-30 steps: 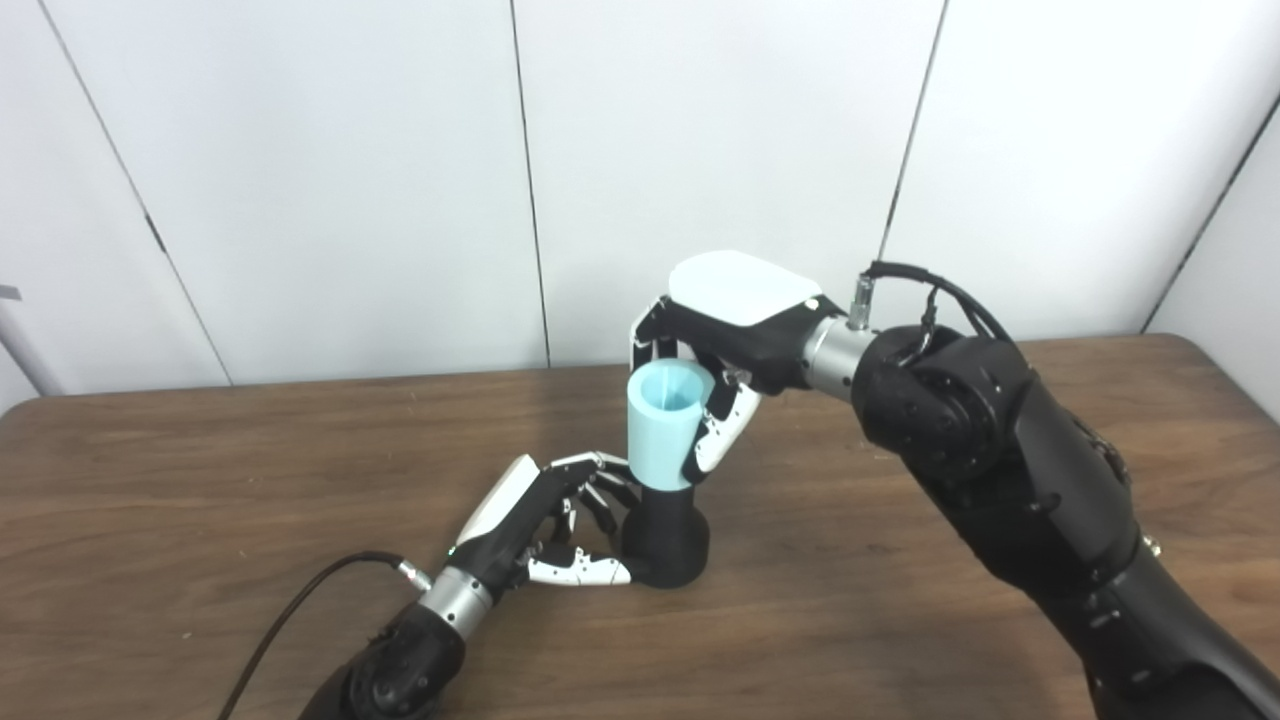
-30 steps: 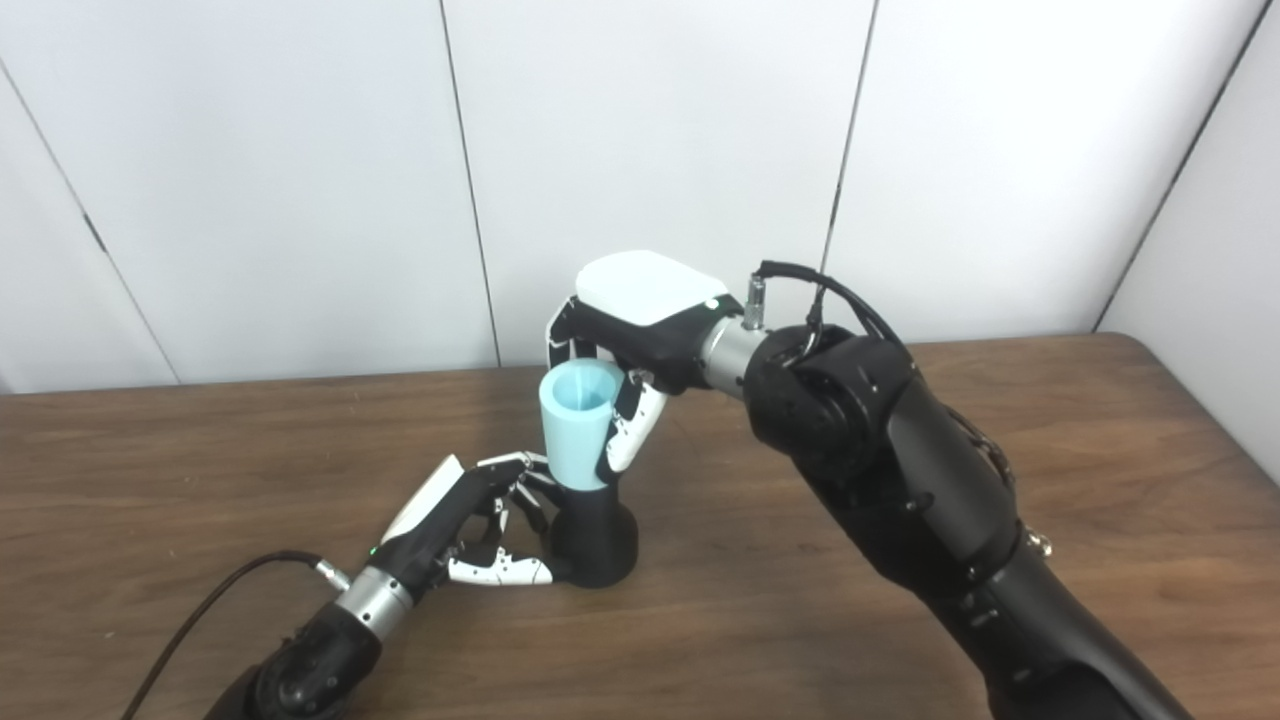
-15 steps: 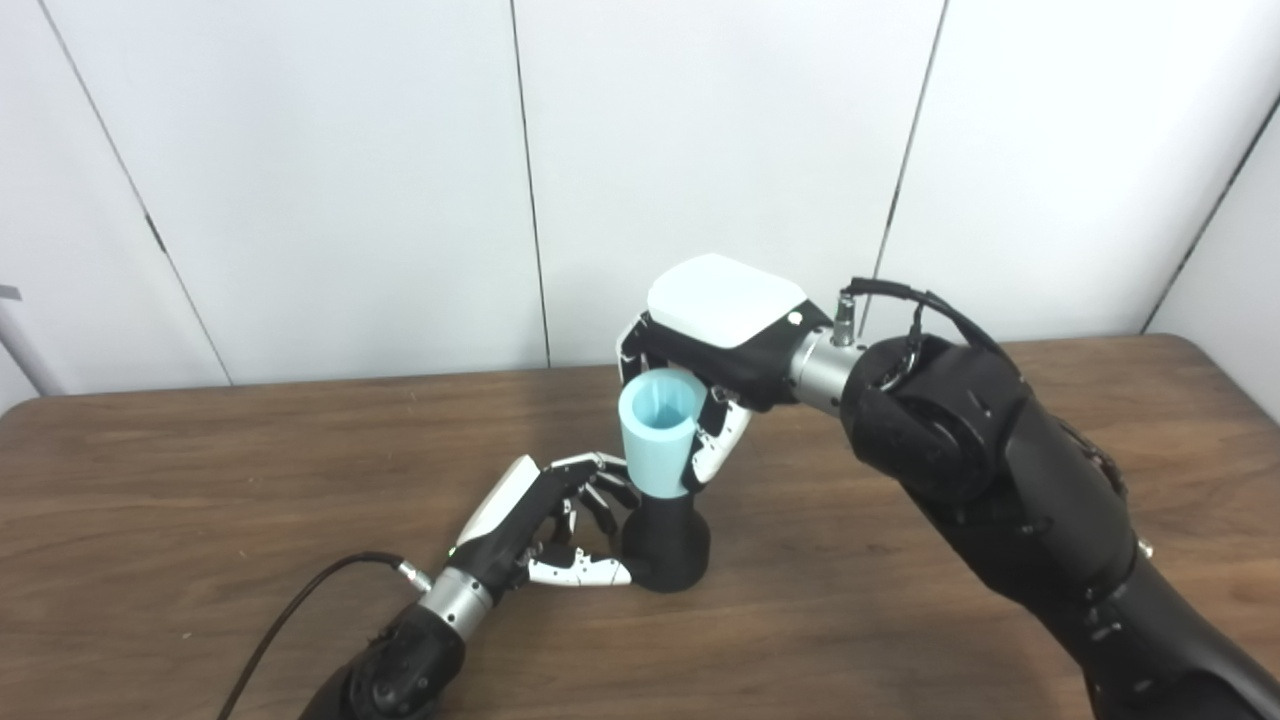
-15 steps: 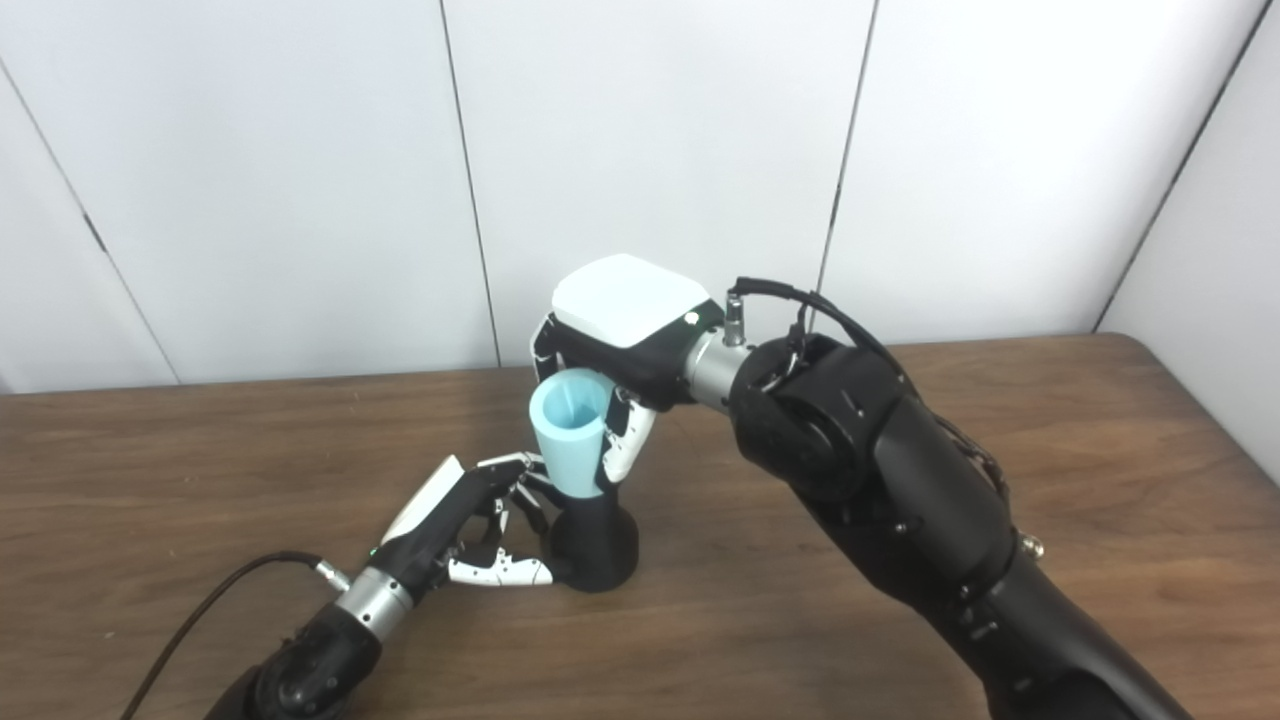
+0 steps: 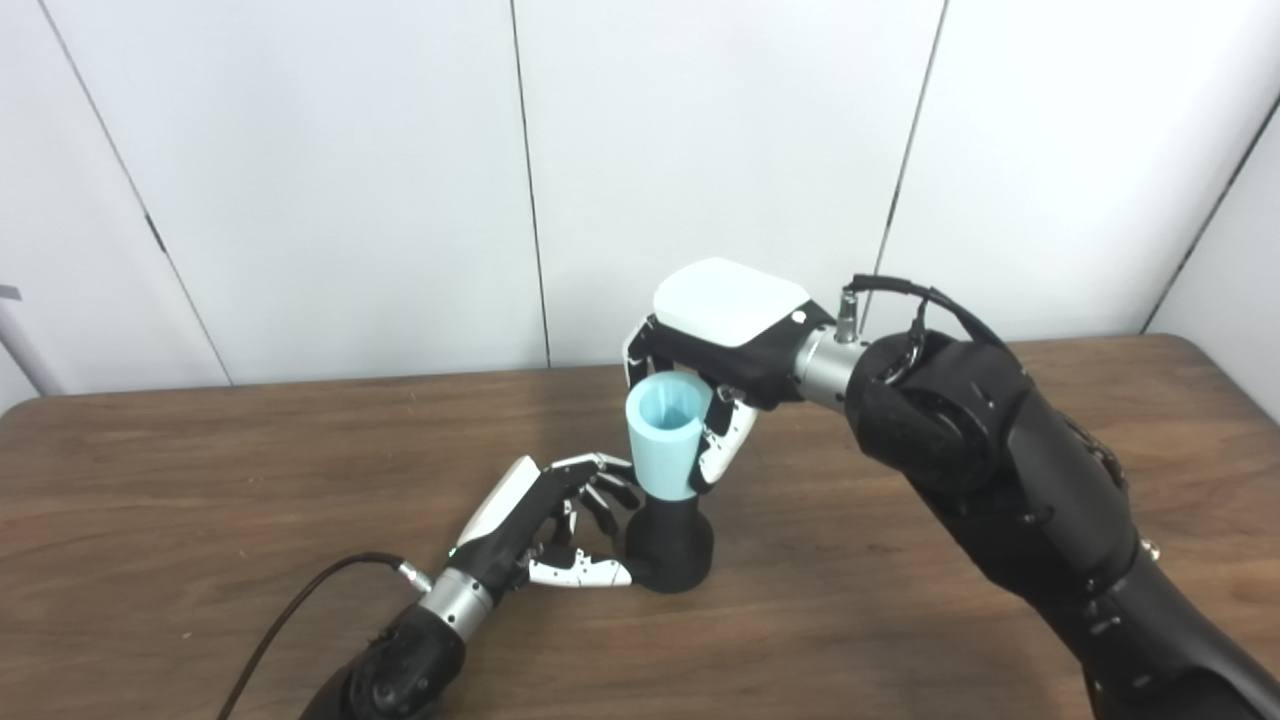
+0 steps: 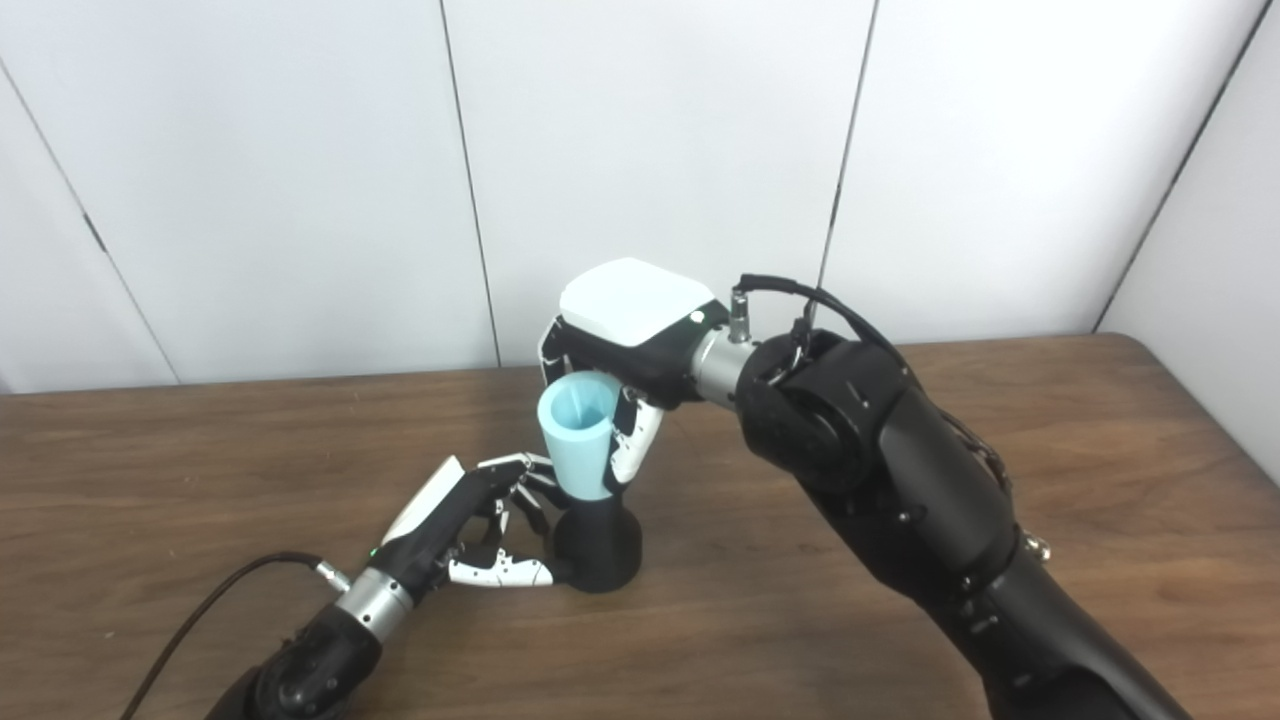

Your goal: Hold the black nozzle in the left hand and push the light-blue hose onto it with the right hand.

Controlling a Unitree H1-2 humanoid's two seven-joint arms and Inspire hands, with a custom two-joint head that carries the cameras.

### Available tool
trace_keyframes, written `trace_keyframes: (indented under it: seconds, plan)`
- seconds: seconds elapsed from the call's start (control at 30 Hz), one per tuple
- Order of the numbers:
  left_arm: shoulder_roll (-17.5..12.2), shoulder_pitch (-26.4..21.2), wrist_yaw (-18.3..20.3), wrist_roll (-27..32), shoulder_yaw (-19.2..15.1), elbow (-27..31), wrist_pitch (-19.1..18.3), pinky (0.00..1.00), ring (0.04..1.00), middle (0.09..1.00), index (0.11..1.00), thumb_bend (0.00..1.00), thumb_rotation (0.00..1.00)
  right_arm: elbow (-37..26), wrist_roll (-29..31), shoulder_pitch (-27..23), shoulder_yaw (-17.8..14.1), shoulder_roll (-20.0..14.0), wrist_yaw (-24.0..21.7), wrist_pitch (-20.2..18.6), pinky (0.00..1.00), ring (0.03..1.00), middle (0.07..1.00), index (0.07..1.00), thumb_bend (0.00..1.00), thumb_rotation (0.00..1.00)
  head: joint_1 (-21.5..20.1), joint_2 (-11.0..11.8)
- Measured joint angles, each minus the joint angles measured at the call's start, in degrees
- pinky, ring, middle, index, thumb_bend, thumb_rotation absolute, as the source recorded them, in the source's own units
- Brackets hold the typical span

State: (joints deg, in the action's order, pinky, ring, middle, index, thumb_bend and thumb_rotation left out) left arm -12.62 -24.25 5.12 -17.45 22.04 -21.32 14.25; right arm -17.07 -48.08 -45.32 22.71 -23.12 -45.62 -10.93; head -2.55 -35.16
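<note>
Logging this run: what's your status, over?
Left hand shut on black nozzle, standing on table. Right hand shut on light-blue hose, seated atop nozzle. Nothing in the way.

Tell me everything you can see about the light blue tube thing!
The light-blue hose is a short, smooth, matte tube, hollow with an open top and narrowing toward the bottom. It stands nearly upright, tilted slightly, its lower end on top of the black nozzle, which stands on the wooden table. The right hand grips it from above and behind.
</note>
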Motion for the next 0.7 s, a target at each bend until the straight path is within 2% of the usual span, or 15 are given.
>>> trace_keyframes:
  seconds: [0.7]
  plan:
    - [0.0, 0.0, 0.1, 0.0, 0.0, 0.0, 0.0, 0.38, 0.484, 0.615, 0.619, 0.87, 0.31, -0.2, -0.7, -1.3, -0.6, 2.1, -3.2, -1.8, 0.12, 0.213, 0.470, 0.482, 0.53, 0.00, 0.0, 0.0]
